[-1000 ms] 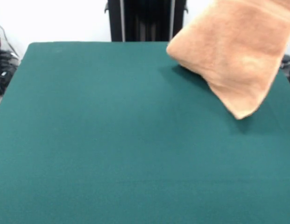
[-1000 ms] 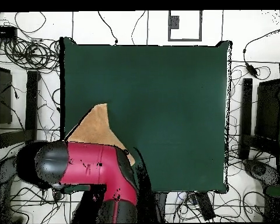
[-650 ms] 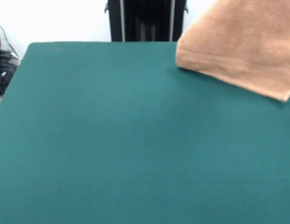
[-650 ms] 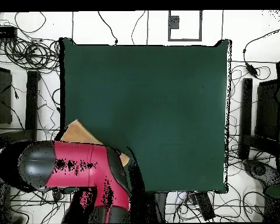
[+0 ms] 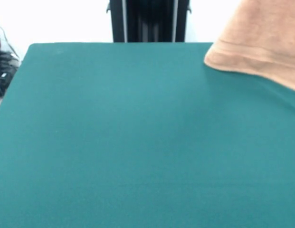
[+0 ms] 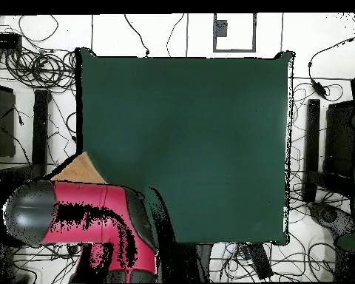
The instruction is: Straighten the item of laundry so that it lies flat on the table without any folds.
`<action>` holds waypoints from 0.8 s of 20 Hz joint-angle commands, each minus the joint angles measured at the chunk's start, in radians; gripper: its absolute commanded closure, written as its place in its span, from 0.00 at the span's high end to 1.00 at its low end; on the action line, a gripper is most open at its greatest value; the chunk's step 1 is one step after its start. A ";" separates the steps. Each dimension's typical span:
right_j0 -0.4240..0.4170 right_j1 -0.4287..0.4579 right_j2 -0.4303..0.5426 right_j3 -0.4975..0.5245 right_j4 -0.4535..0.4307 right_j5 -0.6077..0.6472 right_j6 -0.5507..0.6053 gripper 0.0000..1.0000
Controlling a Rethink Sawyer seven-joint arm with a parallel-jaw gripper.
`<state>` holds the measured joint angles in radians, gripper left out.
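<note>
The orange-tan towel (image 5: 261,40) hangs in the air at the top right of the front view, its banded lower edge over the far right corner of the dark green table (image 5: 137,142). From above, only a small tan corner of the towel (image 6: 80,168) shows, at the table's left edge (image 6: 78,111), above the red and black arm (image 6: 84,218) that covers the rest. The gripper itself is hidden under the arm from above and out of the front view.
Cables and black stands lie on the floor around the table (image 6: 32,96). A black pedestal column (image 5: 148,21) stands behind the table's far edge.
The towel has swung further toward the right edge of the front view and higher. From above, the arm has drawn off toward the table's left side, taking the towel with it.
</note>
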<state>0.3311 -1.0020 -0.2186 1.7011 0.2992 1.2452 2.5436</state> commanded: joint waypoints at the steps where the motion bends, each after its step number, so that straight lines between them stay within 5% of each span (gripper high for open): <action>1: 0.005 0.046 0.025 0.026 0.058 0.038 0.291 0.00; 10: -0.171 0.172 0.107 0.129 0.061 -0.273 -0.055 0.00; 16: -0.298 0.226 0.173 0.112 -0.023 -0.375 -0.203 0.00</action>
<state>0.1174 -0.9065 -0.1949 1.7106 0.3098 1.0078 2.5530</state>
